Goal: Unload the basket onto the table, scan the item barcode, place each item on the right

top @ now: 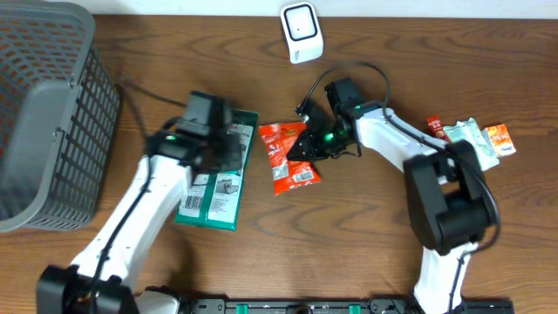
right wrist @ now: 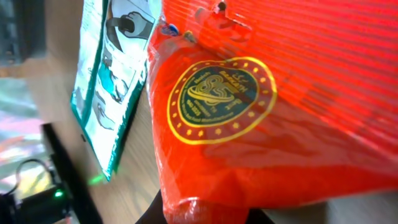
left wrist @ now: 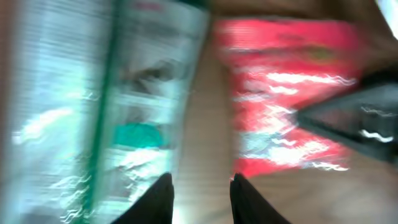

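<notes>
A brown wooden table fills the room's view, its grain running side to side. A grey mesh basket sits well to the left of the left gripper. That gripper hangs by the right edge of a flat green-and-white package. Its jaws are a little apart with only tabletop between them, though its wrist view is smeared. Just to its right is the red snack packet. The right gripper is clamped on that packet's right side, and red foil with a gold-ringed seal crowds its wrist view. A white barcode scanner stands beyond the right gripper, near the table's far edge. A few small sachets lie well off to that gripper's right.
</notes>
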Robot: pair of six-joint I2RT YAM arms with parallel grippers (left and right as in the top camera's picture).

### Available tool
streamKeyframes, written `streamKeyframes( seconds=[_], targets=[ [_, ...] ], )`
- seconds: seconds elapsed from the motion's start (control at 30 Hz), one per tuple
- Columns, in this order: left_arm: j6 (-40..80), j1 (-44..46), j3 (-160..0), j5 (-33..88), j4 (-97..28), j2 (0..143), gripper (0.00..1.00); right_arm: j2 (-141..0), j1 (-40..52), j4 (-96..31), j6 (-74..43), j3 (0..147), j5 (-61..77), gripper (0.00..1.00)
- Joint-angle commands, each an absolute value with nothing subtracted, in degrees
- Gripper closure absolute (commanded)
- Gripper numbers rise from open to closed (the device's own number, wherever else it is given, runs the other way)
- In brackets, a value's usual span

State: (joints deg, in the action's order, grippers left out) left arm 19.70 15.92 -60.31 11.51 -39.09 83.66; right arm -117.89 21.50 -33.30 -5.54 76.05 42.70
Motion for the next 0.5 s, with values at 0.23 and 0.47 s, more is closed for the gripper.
streamKeyframes(
  seconds=[0.23, 0.47],
  targets=[
    [24.9, 3.4, -57.6, -6.7, -45.8, 88.5, 0.80, -109.3, 21.4, -38.2, -5.5, 76.0, 30.3, 0.99],
    [26.9, 2.5, -56.4, -4.5, -44.9, 95.4, 0.81, -109.3, 21.4, -38.2, -5.5, 76.0, 30.3, 0.99]
  ],
)
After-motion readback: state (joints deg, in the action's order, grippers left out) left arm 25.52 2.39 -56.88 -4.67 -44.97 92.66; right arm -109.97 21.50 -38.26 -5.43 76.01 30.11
